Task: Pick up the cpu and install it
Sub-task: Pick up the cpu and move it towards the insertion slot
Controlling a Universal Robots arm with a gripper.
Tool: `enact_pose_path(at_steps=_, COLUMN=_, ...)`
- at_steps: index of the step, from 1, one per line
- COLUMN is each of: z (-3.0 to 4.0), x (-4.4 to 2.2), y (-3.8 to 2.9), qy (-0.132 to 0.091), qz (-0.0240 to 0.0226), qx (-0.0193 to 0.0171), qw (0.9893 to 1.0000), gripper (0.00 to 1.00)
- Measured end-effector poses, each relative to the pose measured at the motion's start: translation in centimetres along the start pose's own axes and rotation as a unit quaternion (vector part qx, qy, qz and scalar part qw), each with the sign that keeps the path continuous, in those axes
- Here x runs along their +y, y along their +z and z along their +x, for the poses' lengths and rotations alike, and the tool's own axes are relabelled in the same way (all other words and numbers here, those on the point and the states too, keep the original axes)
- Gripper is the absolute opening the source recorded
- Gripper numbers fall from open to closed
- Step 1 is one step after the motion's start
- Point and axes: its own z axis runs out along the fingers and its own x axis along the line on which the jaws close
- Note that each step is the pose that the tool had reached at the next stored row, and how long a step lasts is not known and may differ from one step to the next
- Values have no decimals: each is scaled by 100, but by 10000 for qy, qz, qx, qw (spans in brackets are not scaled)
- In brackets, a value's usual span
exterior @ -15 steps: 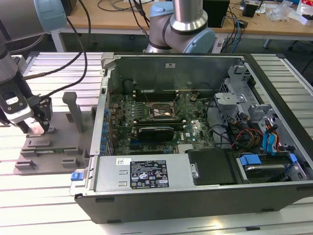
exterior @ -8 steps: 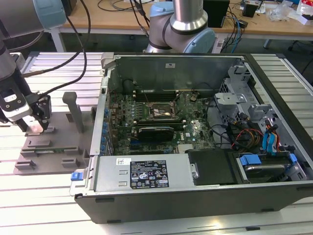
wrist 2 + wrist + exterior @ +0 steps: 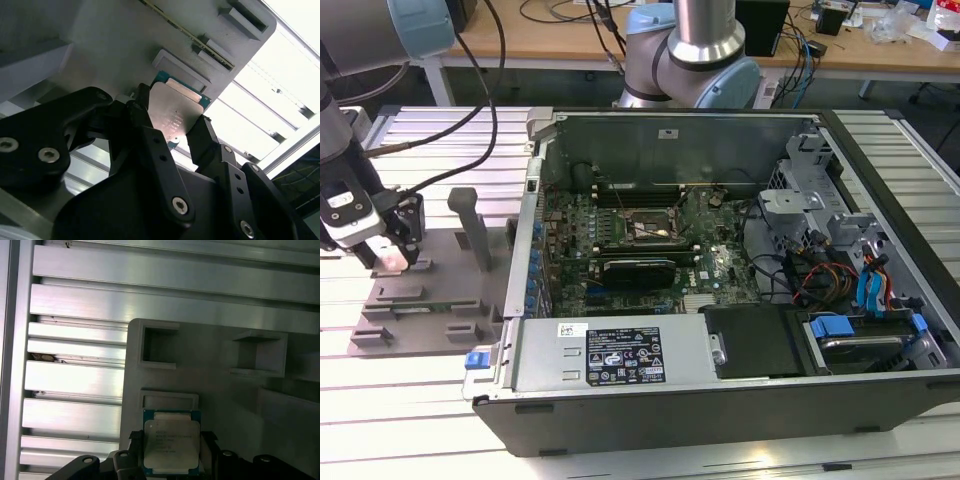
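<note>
The cpu (image 3: 172, 112) (image 3: 171, 442) is a small square chip with a pale silver top and a green rim. It lies at a raised stop of the grey tray (image 3: 430, 300) (image 3: 220, 390). My gripper (image 3: 392, 258) (image 3: 172, 120) (image 3: 171, 452) is down at the tray, on the exterior view's left, well away from the computer case. Its black fingers (image 3: 150, 135) press against two opposite edges of the chip, shut on it. The black socket frame (image 3: 645, 228) sits on the motherboard inside the open case.
The open computer case (image 3: 720, 260) lies on its side in the middle. A long black block (image 3: 640, 270) sits just in front of the socket. An upright grey post (image 3: 470, 225) stands on the tray. Ribbed aluminium table slats (image 3: 75, 380) surround the tray.
</note>
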Motion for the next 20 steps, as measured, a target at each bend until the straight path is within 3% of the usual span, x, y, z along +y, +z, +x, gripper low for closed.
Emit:
enact_pose_path(at_steps=4, z=0, x=0, y=-17, qy=0, qz=1, qx=1, qw=10000, gripper=55)
enact_pose_path(at_steps=7, z=-2, x=-2, y=-81, qy=0, qz=0, qx=-1, qw=10000, gripper=55)
enact_pose_path(at_steps=14, z=-4, x=-4, y=-141, qy=0, qz=0, qx=0, qw=10000, gripper=55)
enact_pose_path(at_steps=20, z=-7, x=-6, y=-243, qy=0, qz=0, qx=0, qw=10000, gripper=55)
